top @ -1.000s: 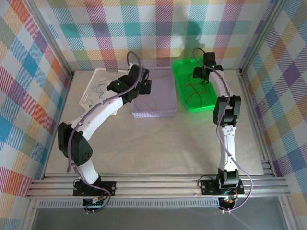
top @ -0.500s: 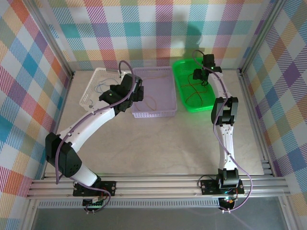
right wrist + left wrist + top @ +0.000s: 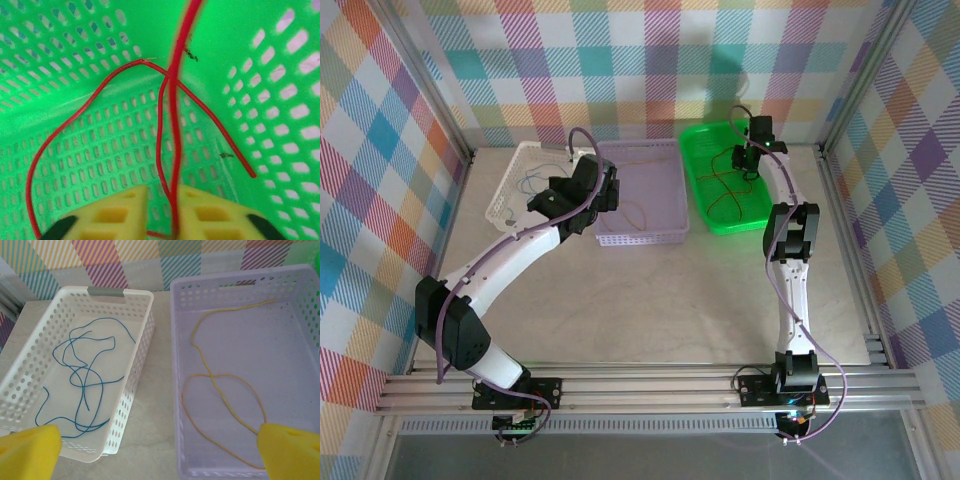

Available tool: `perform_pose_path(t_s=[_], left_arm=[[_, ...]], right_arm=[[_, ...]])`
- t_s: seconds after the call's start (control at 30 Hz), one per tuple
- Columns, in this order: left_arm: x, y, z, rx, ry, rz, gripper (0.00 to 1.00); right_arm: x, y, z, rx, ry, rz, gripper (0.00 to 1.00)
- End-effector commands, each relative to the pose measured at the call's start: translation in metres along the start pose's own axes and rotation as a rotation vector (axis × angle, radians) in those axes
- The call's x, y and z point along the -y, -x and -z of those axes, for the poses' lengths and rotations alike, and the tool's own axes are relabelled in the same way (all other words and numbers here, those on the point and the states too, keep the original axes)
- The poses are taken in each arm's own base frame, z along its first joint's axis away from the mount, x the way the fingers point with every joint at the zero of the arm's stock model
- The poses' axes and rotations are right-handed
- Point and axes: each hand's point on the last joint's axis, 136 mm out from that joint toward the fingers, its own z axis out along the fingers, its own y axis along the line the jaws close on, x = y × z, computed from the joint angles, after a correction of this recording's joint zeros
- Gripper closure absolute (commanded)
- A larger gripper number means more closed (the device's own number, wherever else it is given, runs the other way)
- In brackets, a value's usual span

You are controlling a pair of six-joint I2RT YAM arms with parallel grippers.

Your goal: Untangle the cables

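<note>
Right gripper [image 3: 162, 205] is closing on the red cable [image 3: 179, 50] (in green tray [image 3: 75, 40]).

Right wrist view: red cable [image 3: 171, 100] was blurred near lens, ran off top edge; lower end hidden between right gripper [image 3: 162, 210] pads. Left wrist view: purple basket [image 3: 225, 282] cut by right, bottom edges; left gripper [image 3: 160, 450] cropped at bottom.

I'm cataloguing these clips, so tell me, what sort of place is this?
Most likely a robot lab test cell: left arm and right arm bolted to an aluminium rail, plaid backdrop walls boxing in the table, and a green basket of red cable.
</note>
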Motion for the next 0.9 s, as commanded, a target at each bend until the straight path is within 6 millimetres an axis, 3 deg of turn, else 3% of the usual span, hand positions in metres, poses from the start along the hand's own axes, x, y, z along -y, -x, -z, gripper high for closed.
perform_pose_path(t_s=[0.0,0.1,0.37,0.6,0.73,0.87], left_arm=[[-0.010,0.010,0.008,0.046,0.021,0.013,0.00],[-0.011,0.011,0.009,0.050,0.019,0.016,0.00],[-0.013,0.015,0.016,0.066,0.008,0.033,0.00],[-0.015,0.019,0.022,0.077,-0.005,0.048,0.00],[-0.016,0.021,0.026,0.086,-0.012,0.057,0.00],[-0.015,0.020,0.027,0.085,-0.023,0.066,0.00]], right_arm=[[-0.012,0.022,0.022,0.055,0.061,-0.011,0.89],[-0.019,0.032,0.040,0.079,0.084,-0.009,0.99],[-0.042,0.062,0.114,0.181,0.098,0.070,1.00],[-0.073,0.047,0.143,0.193,0.074,0.207,1.00],[-0.066,0.045,0.156,0.258,-0.036,0.261,1.00],[-0.045,0.052,0.169,0.336,-0.248,0.318,1.00]])
